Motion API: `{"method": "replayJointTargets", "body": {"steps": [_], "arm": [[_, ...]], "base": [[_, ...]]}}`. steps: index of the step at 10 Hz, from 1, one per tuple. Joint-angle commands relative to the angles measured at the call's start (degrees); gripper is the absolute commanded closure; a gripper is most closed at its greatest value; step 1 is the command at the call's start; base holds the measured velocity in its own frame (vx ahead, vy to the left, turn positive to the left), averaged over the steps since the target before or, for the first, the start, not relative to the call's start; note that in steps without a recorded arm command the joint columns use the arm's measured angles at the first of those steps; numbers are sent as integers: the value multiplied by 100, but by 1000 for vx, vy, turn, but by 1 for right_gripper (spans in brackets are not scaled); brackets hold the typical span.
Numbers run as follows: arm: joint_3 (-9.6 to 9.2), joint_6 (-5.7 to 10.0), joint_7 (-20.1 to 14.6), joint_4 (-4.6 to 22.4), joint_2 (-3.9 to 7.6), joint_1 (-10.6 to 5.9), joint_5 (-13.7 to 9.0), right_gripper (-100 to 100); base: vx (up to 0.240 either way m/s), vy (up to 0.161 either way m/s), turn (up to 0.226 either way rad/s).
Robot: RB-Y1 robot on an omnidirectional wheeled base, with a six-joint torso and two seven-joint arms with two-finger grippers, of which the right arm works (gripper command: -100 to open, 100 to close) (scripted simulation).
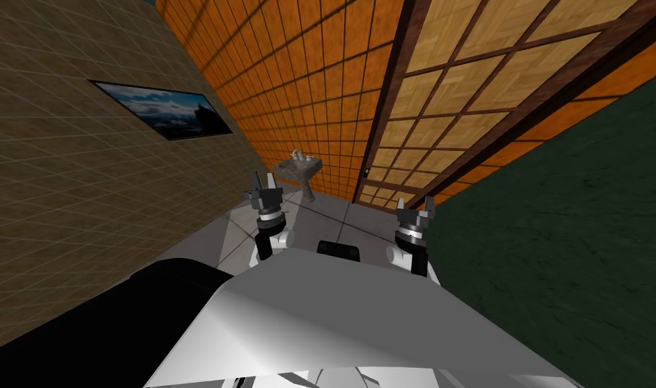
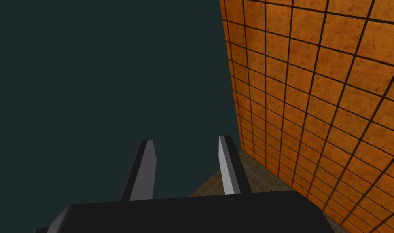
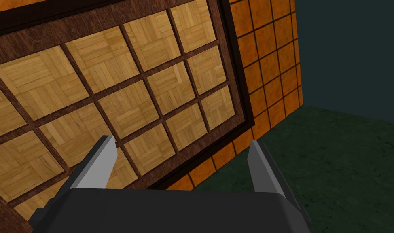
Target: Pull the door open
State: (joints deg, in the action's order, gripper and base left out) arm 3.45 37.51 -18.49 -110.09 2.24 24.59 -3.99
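The door [image 1: 454,101] stands ahead and to my right, set in the orange tiled wall. It has light wood panels in a dark brown grid and frame, and it lies flush with the wall. A small dark fitting [image 1: 365,172] sits on its left edge. My right gripper [image 1: 414,205] is open and empty in front of the door's lower corner, apart from it. In the right wrist view the door [image 3: 111,81] lies beyond the open right gripper [image 3: 182,141]. My left gripper [image 1: 265,182] hangs near the sink, its fingers a narrower gap apart around nothing. The left wrist view shows the left gripper [image 2: 186,141] before empty dark teal background.
A grey pedestal sink [image 1: 296,168] stands against the orange tiled wall [image 1: 300,81], left of the door. A beige wall with a framed picture [image 1: 161,111] runs along my left, a dark green wall [image 1: 576,236] along my right. Pale floor tiles [image 1: 320,215] lie between.
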Motion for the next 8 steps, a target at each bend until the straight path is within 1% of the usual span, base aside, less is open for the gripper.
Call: {"method": "replayJointTargets", "body": {"steps": [1, 8], "arm": [[44, 39, -176, 269, 61, -135, -139, -100], [174, 315, -928, 1437, 278, -616, -748, -100]], "base": [[93, -15, 146], [94, -21, 127]]}}
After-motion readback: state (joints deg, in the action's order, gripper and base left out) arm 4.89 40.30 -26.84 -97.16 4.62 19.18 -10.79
